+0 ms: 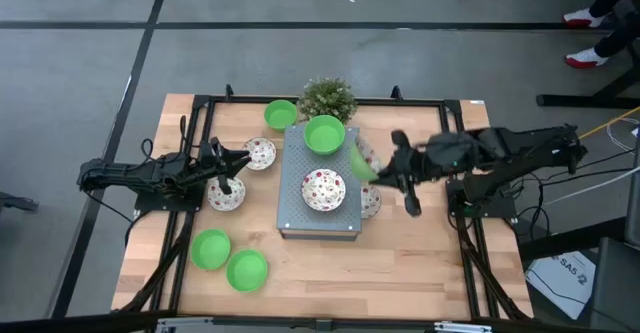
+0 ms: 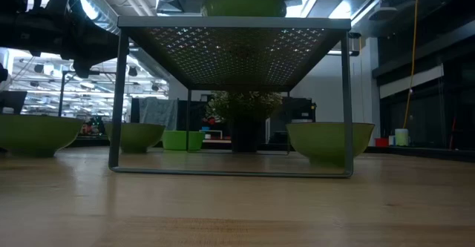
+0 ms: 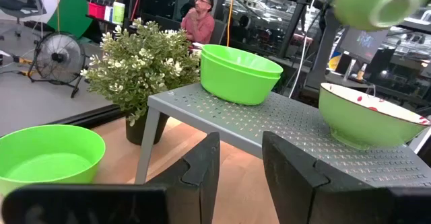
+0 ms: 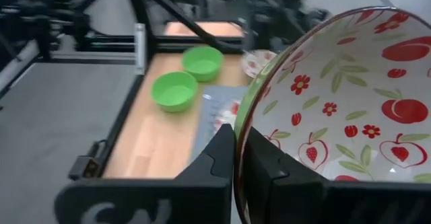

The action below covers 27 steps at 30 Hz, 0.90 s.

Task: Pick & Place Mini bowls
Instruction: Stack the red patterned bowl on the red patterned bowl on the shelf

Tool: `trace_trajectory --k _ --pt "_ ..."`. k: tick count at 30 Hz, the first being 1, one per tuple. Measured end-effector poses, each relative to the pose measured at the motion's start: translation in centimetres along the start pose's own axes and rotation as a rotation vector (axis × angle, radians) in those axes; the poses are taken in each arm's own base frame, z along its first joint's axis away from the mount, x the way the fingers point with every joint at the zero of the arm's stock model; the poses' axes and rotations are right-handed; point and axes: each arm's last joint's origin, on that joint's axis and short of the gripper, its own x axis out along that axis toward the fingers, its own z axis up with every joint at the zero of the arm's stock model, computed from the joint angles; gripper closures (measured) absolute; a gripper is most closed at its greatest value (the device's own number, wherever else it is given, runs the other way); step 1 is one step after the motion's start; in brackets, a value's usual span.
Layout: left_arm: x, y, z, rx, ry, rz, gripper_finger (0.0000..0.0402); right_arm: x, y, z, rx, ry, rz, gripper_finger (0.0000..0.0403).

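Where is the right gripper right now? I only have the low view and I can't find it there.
Observer: The right gripper is at the right edge of the rack, shut on the rim of a held bowl with red fruit printed inside.
Operator: How many bowls sit on top of the rack?
Observer: Two: a green bowl at the back and a patterned bowl nearer the front.
Operator: And the left gripper?
Observer: The left gripper is open and empty, on the left side of the rack.
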Motion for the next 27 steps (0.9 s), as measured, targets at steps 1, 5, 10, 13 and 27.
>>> trace_trajectory --k 1,5,10,13,27 --pt "0.0 0.0 0.0 0.000 0.000 0.000 0.0295 0.1 0.6 0.1 -0.016 -0.010 0.015 0.0390" --pt "0.0 0.0 0.0 0.000 0.000 0.000 0.0295 0.5 2.6 0.3 -0.049 -0.056 0.085 0.0390" --pt "0.0 0.0 0.0 0.000 0.000 0.000 0.0295 1.4 4.6 0.2 -0.069 -0.065 0.154 0.0390" --pt "0.0 0.0 0.0 0.000 0.000 0.000 0.0295 2.1 5.8 0.0 -0.088 -0.056 0.189 0.0390" --pt "0.0 0.0 0.0 0.000 0.000 0.000 0.0295 2.0 7.0 1.9 -0.230 -0.058 0.187 0.0390"
